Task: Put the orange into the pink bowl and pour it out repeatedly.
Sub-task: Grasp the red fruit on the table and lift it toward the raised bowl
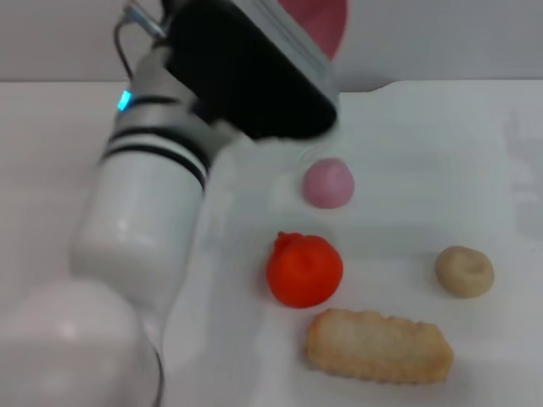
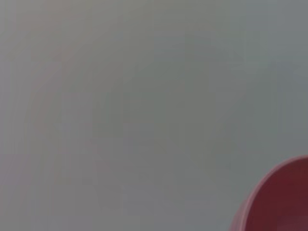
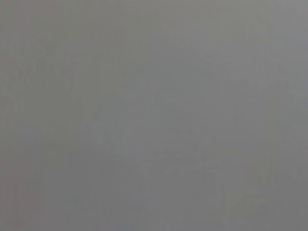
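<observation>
The orange (image 1: 304, 270) lies on the white table, bright red-orange with its stem nub up, in front of the middle. My left arm reaches across from the left, and its black wrist block hides the fingers. The left gripper (image 1: 310, 36) holds the pink bowl (image 1: 327, 21) lifted above the table's far edge; only a part of the bowl shows past the block. In the left wrist view the pink bowl's rim (image 2: 276, 202) fills one corner against plain grey. The orange lies apart from the bowl, below and nearer to me. My right gripper is out of view.
A small pale-pink dome (image 1: 328, 182) sits behind the orange. A beige round bun (image 1: 464, 271) lies to the right, and a long tan biscuit-like loaf (image 1: 378, 346) lies in front of the orange. The right wrist view is plain grey.
</observation>
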